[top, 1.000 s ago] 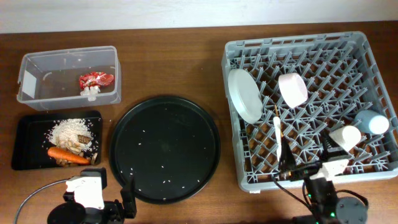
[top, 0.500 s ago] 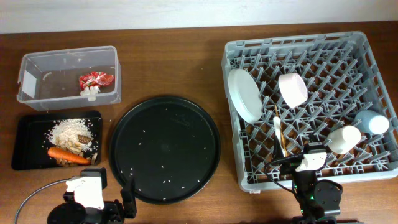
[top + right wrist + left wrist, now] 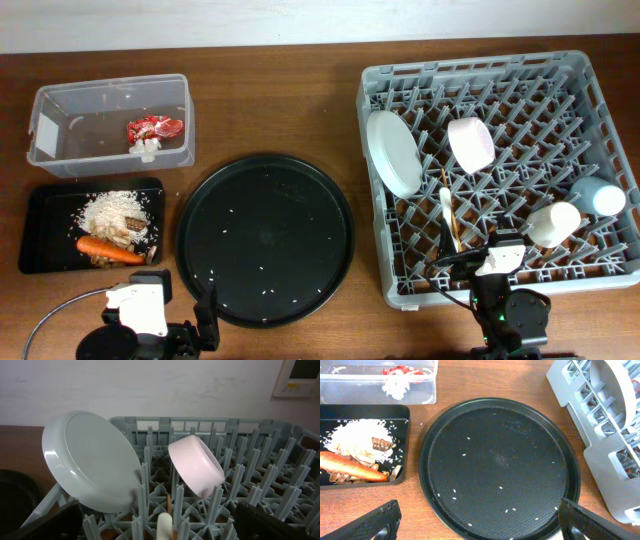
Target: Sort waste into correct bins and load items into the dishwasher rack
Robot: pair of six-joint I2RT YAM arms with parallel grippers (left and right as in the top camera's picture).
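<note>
The grey dishwasher rack [image 3: 470,62] holds the white plate [image 3: 392,152], white bowl [image 3: 471,143], light blue cup [image 3: 598,196], small white cup [image 3: 555,222], white fork [image 3: 446,205] and chopsticks [image 3: 452,230]. The clear tub [image 3: 60,110] holds the red wrapper [image 3: 155,128]. The shallow black tray [image 3: 40,215] holds rice [image 3: 115,210], the carrot [image 3: 108,249] and a brown lump [image 3: 100,261]. My left gripper [image 3: 480,527] is open and empty over the near edge of the round tray. My right gripper [image 3: 155,525] is open and empty at the rack's front edge, facing the plate [image 3: 90,460] and bowl [image 3: 196,464].
A large round black tray [image 3: 265,240] with a few stray rice grains lies between the bins and the rack, and it takes up the middle of the left wrist view [image 3: 500,465]. Both arm bases sit at the table's near edge.
My right gripper has drawn back left from the small white cup to the rack's front edge. The cup stays in the rack. The left arm has not moved.
</note>
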